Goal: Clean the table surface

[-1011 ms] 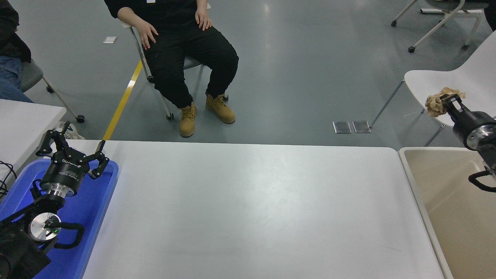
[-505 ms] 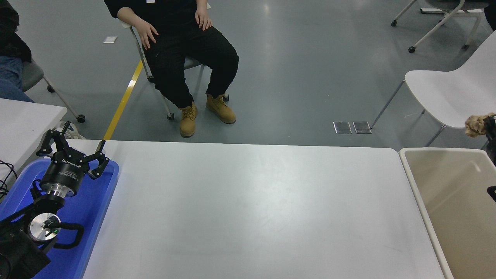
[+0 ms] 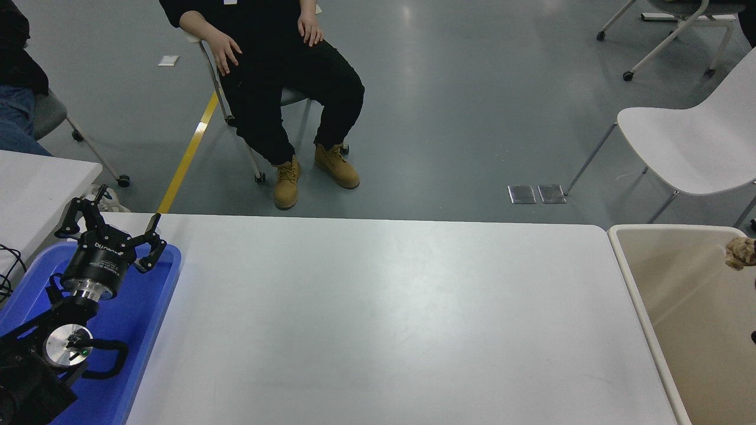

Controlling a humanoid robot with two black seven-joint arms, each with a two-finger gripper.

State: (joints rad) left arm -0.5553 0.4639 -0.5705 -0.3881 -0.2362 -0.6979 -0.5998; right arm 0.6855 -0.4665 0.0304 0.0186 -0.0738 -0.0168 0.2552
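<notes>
The table surface (image 3: pixel 378 319) is a wide glossy white top and lies bare in the middle of the head view. A crumpled brown paper wad (image 3: pixel 741 252) shows at the right edge, above the beige bin (image 3: pixel 638 277). I cannot tell whether it is held or falling. My right gripper is past the right edge, out of view. My left gripper (image 3: pixel 112 225) is parked open and empty over the blue tray (image 3: pixel 147 307) at the lower left.
A person sits on a chair (image 3: pixel 277 88) beyond the table's far edge. A white chair (image 3: pixel 685 141) stands at the far right. A smaller white tabletop (image 3: pixel 41 177) is at the left edge.
The right gripper with the brown wad has moved right and down, from in front of the white chair to over the bin, and has left the picture. The left arm has not moved.
</notes>
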